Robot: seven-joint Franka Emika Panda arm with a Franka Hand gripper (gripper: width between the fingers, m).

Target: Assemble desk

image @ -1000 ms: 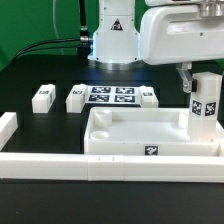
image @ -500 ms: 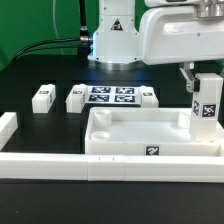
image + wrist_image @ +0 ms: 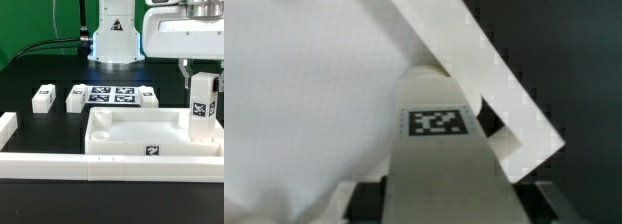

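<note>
The white tray-like tabletop (image 3: 135, 135) lies upside down near the front rail, with a tag on its front wall. A white tagged leg (image 3: 204, 108) stands upright at its corner on the exterior view's right. My gripper (image 3: 196, 72) is shut on the top of this leg. In the wrist view the leg (image 3: 443, 150) runs up between my fingers (image 3: 367, 200) toward the tabletop corner (image 3: 509, 120). Three more legs lie behind the tabletop: one far left (image 3: 42, 97), one (image 3: 76, 97) beside the marker board, one (image 3: 148, 96) at its other side.
The marker board (image 3: 112, 95) lies flat behind the tabletop. Long white border rails run along the front (image 3: 100, 165) and the left (image 3: 7, 128). The arm's base (image 3: 112, 40) stands at the back.
The leg in my gripper has turned in place at the tabletop corner. Nothing else has moved.
</note>
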